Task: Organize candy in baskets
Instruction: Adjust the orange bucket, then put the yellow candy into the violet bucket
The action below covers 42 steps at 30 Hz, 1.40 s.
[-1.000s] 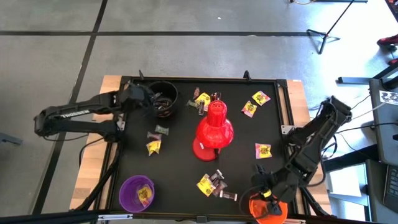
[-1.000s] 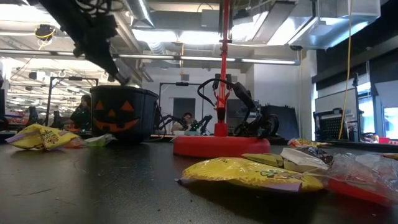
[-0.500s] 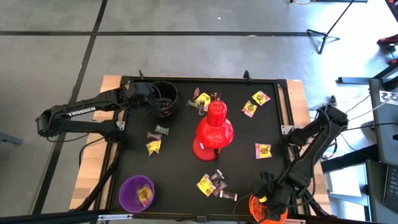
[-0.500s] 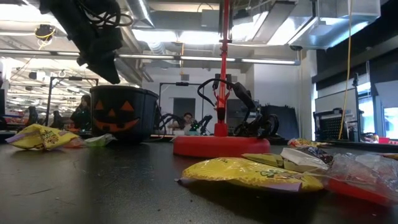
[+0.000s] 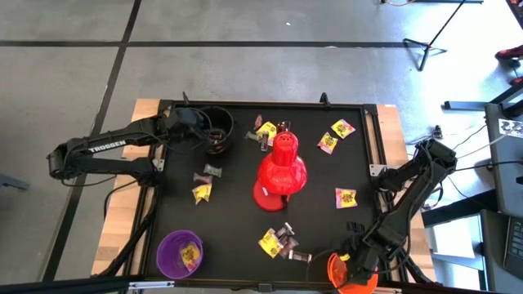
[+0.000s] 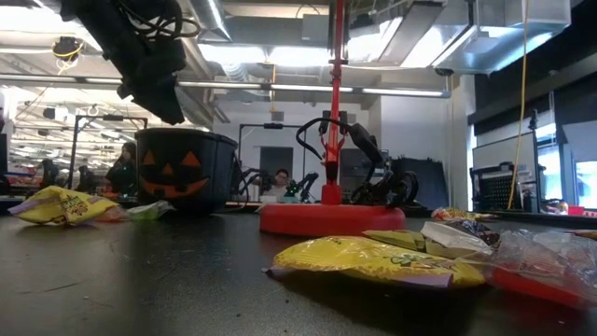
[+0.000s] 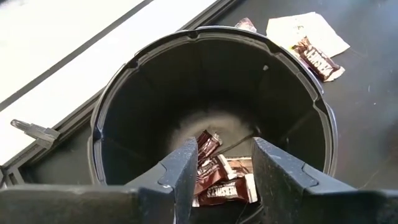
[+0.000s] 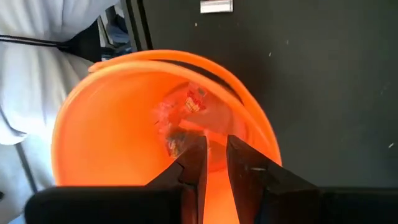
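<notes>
The black bucket [image 5: 216, 128] stands at the table's far left, with dark brown candy [image 7: 214, 177] lying in its bottom. My left gripper [image 7: 224, 146] hangs open above its mouth with nothing between the fingers. At the near right stands the orange bucket [image 5: 357, 276]. My right gripper [image 8: 214, 140] points down into it, its fingers nearly together on a clear-wrapped candy [image 8: 183, 118]. The purple bucket [image 5: 180, 253] at the near left holds a yellow candy. More yellow candy [image 5: 346, 198] and dark candy lie loose on the black mat. My right gripper comes from above, pointing down into the orange bucket. A clear-wrapped candy with red marks [image 8: 180, 142] shows right at its fingertips and reaches on past them into the bucket. The fingers themselves hide the place of contact, so which part they pinch does not show.
A red desk lamp [image 5: 282, 171] stands on its round base in the middle of the mat, between the two arms. Loose candy lies around it [image 5: 270, 242] [image 5: 202, 193] [image 5: 341, 128]. A raised frame edges the mat [image 5: 376, 122].
My left gripper has opened above the black bucket after shifting slightly over it. My right gripper has sunk toward the orange bucket and tipped and rolled to point more steeply down; its finger gap has stayed the same.
</notes>
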{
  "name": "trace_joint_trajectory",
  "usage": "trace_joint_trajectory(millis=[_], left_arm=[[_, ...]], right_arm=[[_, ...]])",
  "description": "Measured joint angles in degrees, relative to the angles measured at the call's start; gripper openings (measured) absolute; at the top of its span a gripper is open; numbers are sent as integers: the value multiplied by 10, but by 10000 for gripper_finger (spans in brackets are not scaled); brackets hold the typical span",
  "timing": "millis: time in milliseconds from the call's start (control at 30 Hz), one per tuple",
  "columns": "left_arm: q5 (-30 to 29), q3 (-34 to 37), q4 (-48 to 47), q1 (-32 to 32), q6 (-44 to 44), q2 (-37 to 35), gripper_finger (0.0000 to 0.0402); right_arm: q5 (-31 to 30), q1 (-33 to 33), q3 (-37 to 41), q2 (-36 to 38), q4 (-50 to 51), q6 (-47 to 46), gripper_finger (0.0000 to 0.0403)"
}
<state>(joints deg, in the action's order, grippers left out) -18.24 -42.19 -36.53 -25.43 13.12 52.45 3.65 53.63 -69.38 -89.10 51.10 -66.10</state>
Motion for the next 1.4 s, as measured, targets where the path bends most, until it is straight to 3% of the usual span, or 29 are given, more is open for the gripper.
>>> trace_joint_trajectory(millis=[300,767,1067,1267,1400], left_arm=[[20,0,1,0,4,0,141],[27,0,2,0,19,0,141],[35,0,20,26,28,0,141],[79,-1,36,38,-5,-28,141],[120,-14,56,42,-6,-61,141]], right_arm=[[-1,0,29,0,2,-11,60],[-57,0,47,0,109,-15,60],[-29,0,45,9,115,-16,60],[30,0,-2,12,142,-18,60],[-15,0,-54,12,154,-6,60]])
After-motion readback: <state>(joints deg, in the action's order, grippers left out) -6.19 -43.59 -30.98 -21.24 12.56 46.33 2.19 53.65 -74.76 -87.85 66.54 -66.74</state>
